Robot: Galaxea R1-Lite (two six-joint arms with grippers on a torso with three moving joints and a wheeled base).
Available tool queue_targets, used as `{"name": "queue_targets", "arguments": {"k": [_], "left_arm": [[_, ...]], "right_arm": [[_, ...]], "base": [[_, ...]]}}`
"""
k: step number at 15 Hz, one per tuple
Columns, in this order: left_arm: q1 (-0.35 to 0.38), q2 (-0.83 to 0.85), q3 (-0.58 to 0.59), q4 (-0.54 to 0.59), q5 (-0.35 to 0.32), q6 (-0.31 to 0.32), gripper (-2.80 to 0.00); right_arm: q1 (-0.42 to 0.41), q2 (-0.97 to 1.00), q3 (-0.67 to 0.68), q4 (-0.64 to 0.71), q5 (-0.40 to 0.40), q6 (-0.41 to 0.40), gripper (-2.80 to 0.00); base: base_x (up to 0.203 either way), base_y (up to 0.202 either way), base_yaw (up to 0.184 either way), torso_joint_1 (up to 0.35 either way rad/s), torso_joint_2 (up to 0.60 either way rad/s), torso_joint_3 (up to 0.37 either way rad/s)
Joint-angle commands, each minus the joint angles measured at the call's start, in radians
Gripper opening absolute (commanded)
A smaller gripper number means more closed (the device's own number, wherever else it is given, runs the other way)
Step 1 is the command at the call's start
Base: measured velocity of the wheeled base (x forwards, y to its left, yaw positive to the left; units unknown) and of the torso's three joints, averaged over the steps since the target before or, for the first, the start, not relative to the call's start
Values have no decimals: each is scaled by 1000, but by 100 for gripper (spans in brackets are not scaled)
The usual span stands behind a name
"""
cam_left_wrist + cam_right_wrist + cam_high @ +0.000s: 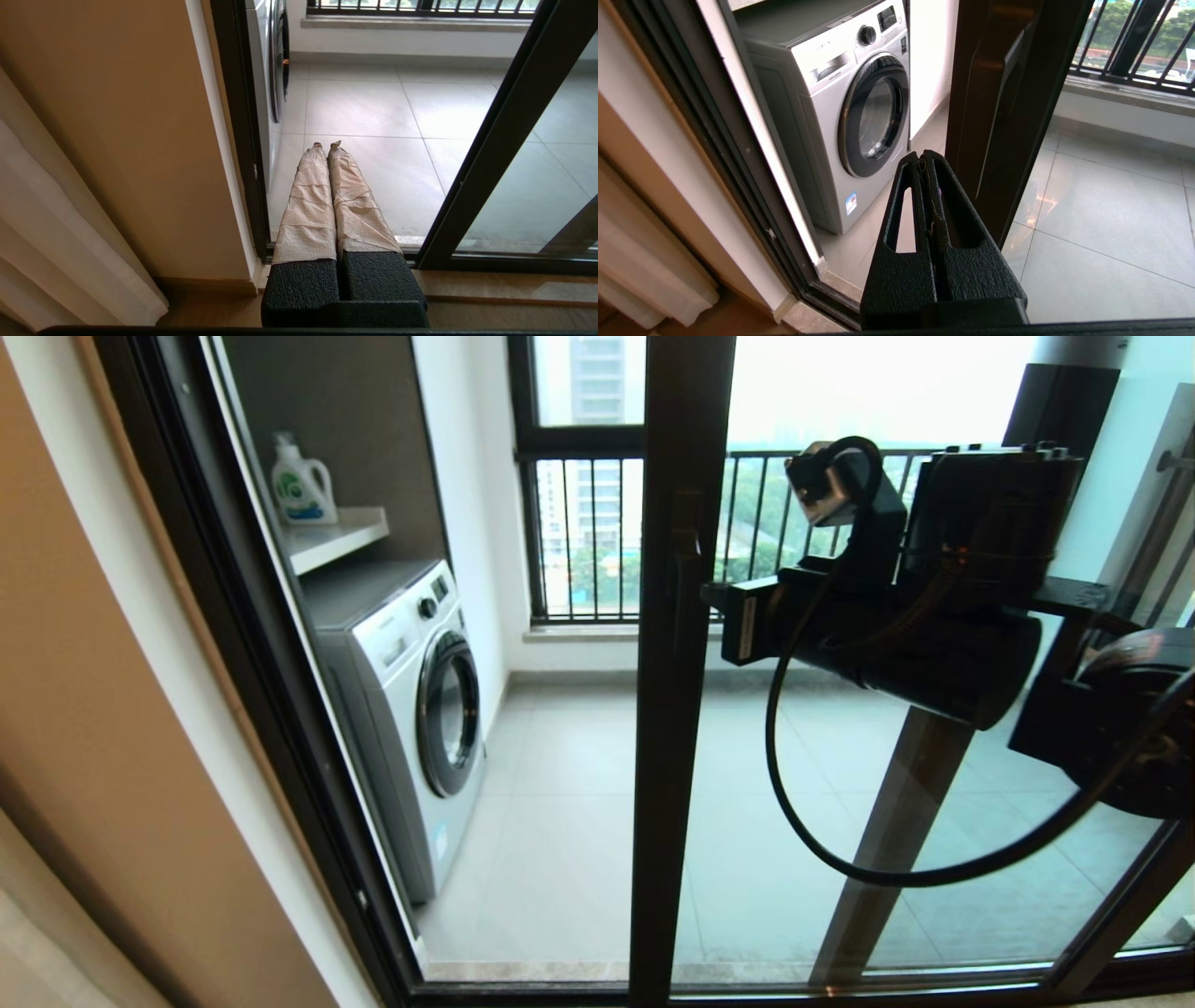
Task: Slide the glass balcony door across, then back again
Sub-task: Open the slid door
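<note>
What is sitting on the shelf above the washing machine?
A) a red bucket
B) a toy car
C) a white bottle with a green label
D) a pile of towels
C: in the head view a white bottle with a green label stands on the white shelf, right above the washing machine.

Nothing here is reading clearly to me. The detergent bottle (302, 485) is showing a green-and-blue label, the washing machine (840, 116) is carrying a small blue sticker and faint panel print, and my right arm's white tag stays illegible.
</note>
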Motion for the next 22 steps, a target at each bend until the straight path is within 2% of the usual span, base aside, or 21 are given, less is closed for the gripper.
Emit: {"name": "queue_targets", "arguments": {"k": [1, 3, 7, 13, 16, 22], "left_arm": [[0, 2, 0, 1, 0, 0, -280], [0, 2, 0, 1, 1, 0, -280], [0, 2, 0, 1, 0, 0, -280], [0, 2, 0, 1, 0, 0, -280], [0, 2, 0, 1, 0, 0, -280], [0, 2, 0, 1, 0, 0, -280]], "right_arm": [[-2, 90, -66, -4, -7, 0, -280], [-15, 153, -154, -1, -12, -1, -280], [-29, 297, -374, 25, -70, -3, -280], [-32, 366, -395, 45, -75, -5, -280], [-61, 398, -459, 45, -89, 2, -280], [-115, 405, -452, 38, -92, 4, -280]], "base": [[0, 0, 0, 0, 0, 0], [0, 0, 0, 0, 0, 0], [0, 0, 0, 0, 0, 0], [0, 0, 0, 0, 0, 0], [0, 0, 0, 0, 0, 0], [0, 0, 0, 0, 0, 0]]}}
